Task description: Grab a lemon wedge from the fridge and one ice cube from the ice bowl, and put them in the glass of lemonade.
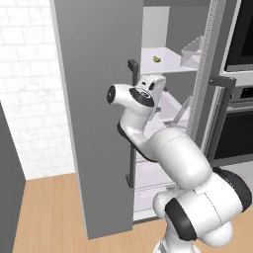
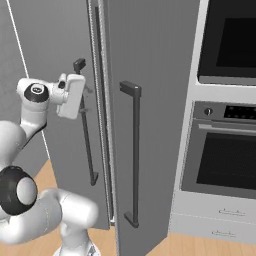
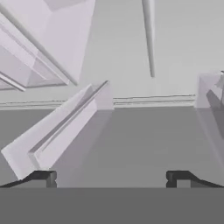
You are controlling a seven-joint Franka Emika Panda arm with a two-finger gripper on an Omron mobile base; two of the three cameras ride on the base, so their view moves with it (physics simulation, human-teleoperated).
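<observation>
1 lemon wedge (image 1: 157, 59) shelved above open hand (image 3: 111, 177)

Looking out from my hand (image 3: 112, 178) into the fridge (image 3: 131, 52): its two dark fingertips (image 3: 43, 178) stand wide apart at the bottom of the frame, with nothing between them. Directly ahead is the flat grey inner face of the open fridge door, bare in front of the hand. To the hand's left and ahead, a pale, translucent door bin (image 3: 61, 131) runs diagonally. A second translucent piece (image 3: 210, 94) sits at the far right, ahead of the hand. Above and left, slanted white shelf edges (image 3: 30, 65) cross the corner.
</observation>
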